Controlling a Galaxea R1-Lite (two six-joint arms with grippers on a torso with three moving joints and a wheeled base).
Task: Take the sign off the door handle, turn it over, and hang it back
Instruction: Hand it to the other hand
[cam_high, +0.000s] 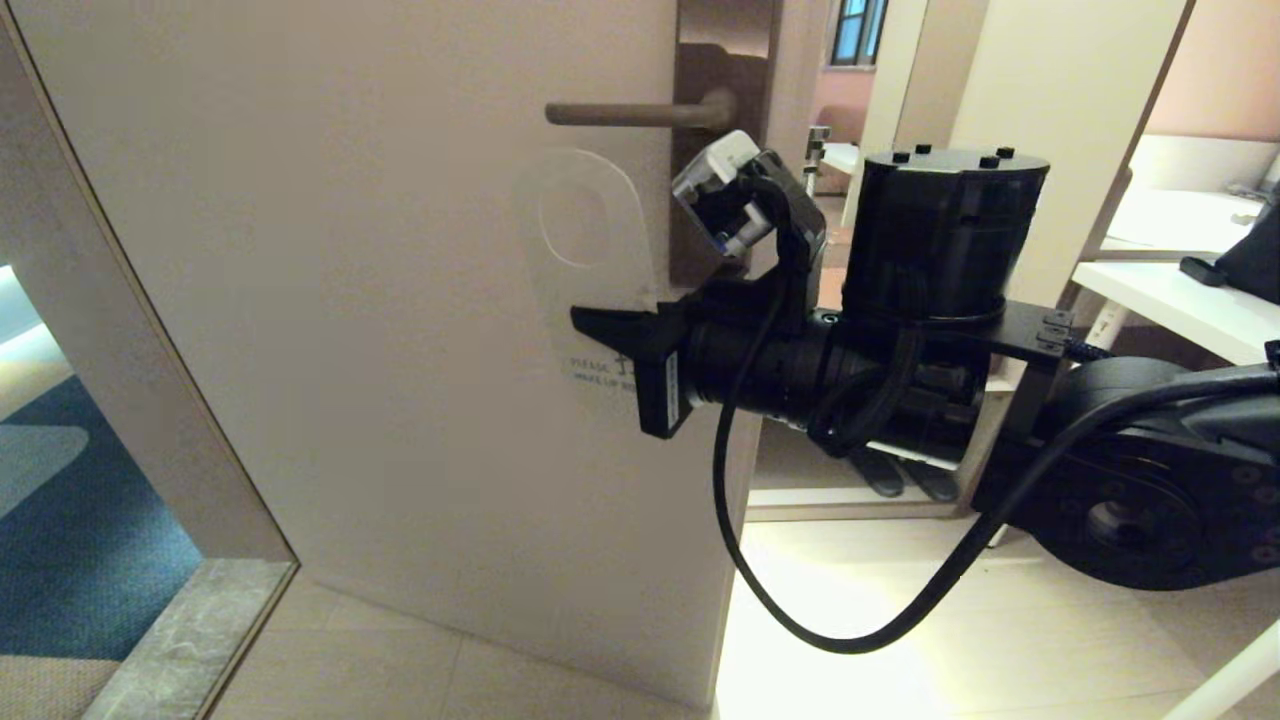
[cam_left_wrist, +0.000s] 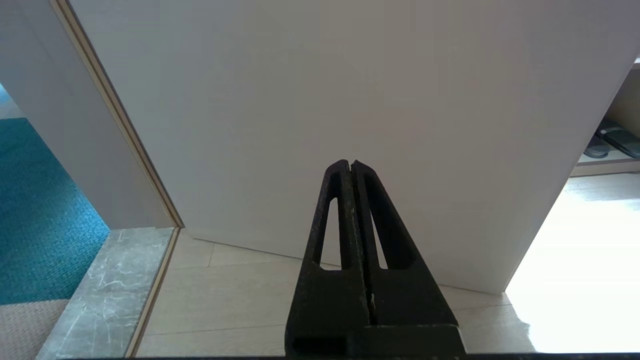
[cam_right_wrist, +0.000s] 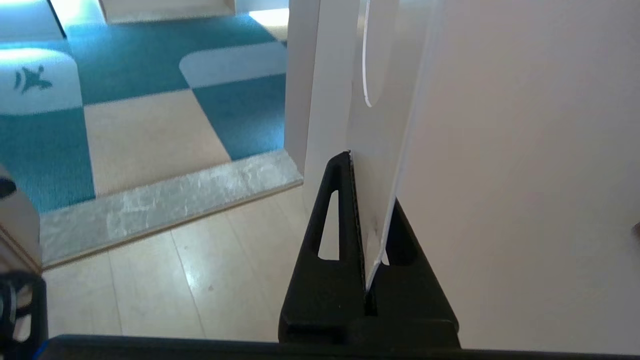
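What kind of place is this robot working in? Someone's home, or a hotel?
Most likely a hotel room doorway. The right gripper holds a clear "make up room" sign below a bronze door handle, and patterned blue carpet lies outside, like a corridor. The left gripper hangs idle.

The flat clear plastic sign looks smooth and somewhat shiny; the slim brown metal door handle looks dull, and the black plastic right gripper is matt.

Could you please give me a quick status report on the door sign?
Right gripper shut on the sign, lettering showing, below the door handle, off it. Left gripper shut, empty, facing the door. Nothing in the way.
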